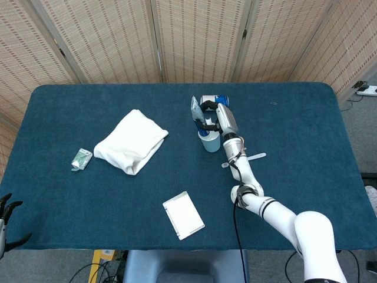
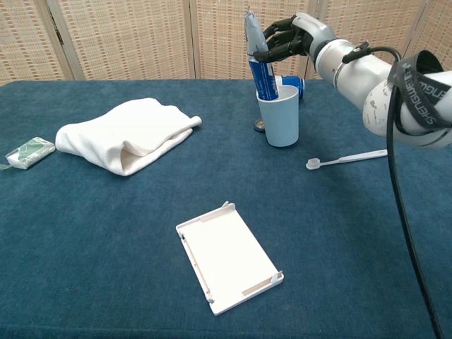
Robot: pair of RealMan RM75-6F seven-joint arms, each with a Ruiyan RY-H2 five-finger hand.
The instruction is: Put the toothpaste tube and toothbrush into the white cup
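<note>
Right hand [image 2: 291, 37] fingers apparently pinching toothpaste tube [image 2: 260, 60], standing upright below them in white cup [image 2: 278, 118]; toothbrush [image 2: 347, 158] lying lower right on tabletop.

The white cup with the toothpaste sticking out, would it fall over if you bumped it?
Probably fairly easily. The white cup is tall and narrow-based, and the toothpaste tube leans out well above its rim, likely making it top-heavy. It looks like light plastic.

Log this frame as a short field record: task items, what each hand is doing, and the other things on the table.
toothpaste tube: upright, lower end inside the white cup
toothbrush: flat on the table, to the right of the cup
right hand: fingers against the tube's upper part
left hand: off the table's left edge, holding nothing
other: white towel, white tray, small packet, can behind cup
</note>
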